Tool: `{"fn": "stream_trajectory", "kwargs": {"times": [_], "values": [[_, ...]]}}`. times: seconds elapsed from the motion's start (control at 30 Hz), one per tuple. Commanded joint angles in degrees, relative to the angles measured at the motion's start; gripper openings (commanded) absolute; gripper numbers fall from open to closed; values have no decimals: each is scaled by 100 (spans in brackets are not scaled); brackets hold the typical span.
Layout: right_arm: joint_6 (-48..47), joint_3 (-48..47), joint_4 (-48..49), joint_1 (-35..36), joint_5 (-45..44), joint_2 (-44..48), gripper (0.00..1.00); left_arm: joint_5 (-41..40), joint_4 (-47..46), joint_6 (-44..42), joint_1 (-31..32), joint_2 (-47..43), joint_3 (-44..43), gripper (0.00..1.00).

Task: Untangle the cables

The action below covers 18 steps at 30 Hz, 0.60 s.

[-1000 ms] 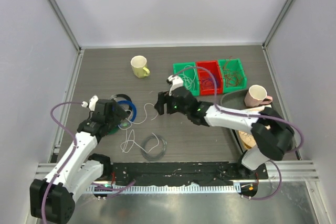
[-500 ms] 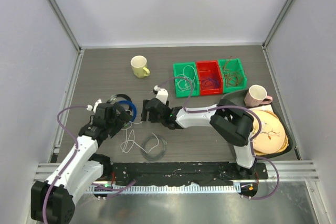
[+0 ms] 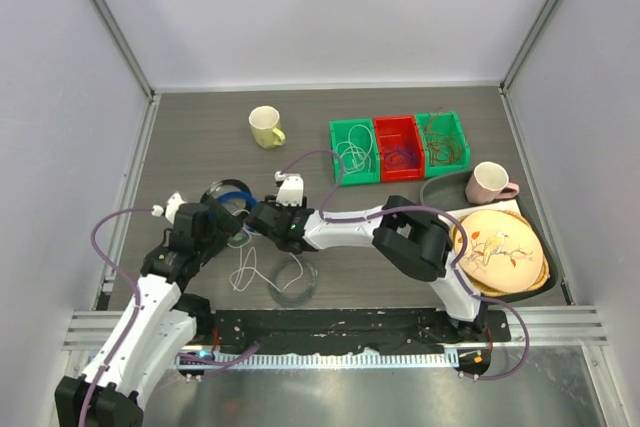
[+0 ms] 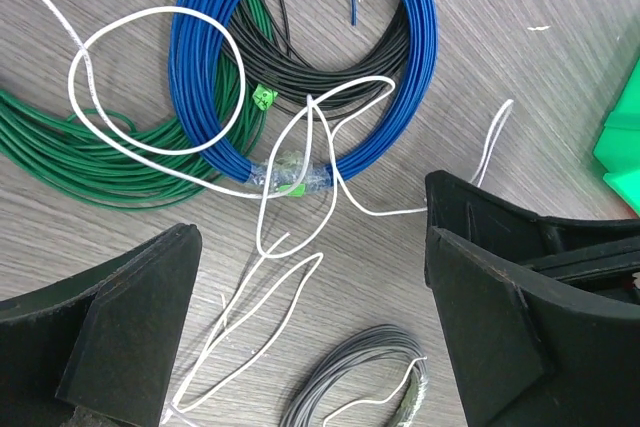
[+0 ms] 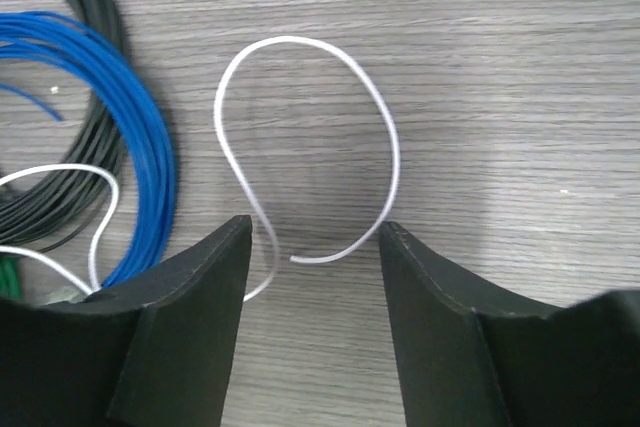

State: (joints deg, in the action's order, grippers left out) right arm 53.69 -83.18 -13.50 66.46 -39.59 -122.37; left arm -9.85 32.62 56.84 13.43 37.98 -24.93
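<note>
Hovering low over the grey wood-grain table [image 5: 500, 67], the right gripper [image 5: 315, 237] stands released, its jaws straddling the free end of a white cable [image 5: 290, 40] just beside the blue coil [image 5: 155, 162]. The left gripper [image 4: 308, 237] gapes wide, grasping nothing, above white loops [image 4: 160, 11] that cross the blue coil and a green coil [image 4: 50, 157].

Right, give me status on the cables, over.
Left gripper open, above the tangle. Right gripper open, straddling white cable loop, no grip. White cable also crosses blue coil.
</note>
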Motion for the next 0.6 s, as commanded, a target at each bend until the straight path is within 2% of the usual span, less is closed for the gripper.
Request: {"fn": "stream_trajectory", "kwargs": {"times": [0.0,0.1,0.2,0.23,0.3,0.47,0.53,0.57], "values": [[352,-85,-900,95,-734,-121,56,-246,201,11,-33,-308,-197,100],[414,-50,-1102,166,-875,-86,43,-220,236,-6,-25,-405,-170,100],[502,73,-1120,175,-857,-16,23,-106,192,-15,-25,-414,-127,100],[511,91,-1103,175,-857,2,12,-53,166,-15,-25,-405,-118,100],[511,170,-1059,175,-909,116,1,-9,139,-15,-25,-379,-100,100],[231,757,-427,183,-1347,704,1,105,95,-67,-25,-326,-91,100],[-348,1074,476,201,-1445,1290,1,158,43,-103,-34,-335,-91,100],[-1047,1458,880,210,-1455,1555,1,211,16,-129,-34,-343,-82,100]]}}
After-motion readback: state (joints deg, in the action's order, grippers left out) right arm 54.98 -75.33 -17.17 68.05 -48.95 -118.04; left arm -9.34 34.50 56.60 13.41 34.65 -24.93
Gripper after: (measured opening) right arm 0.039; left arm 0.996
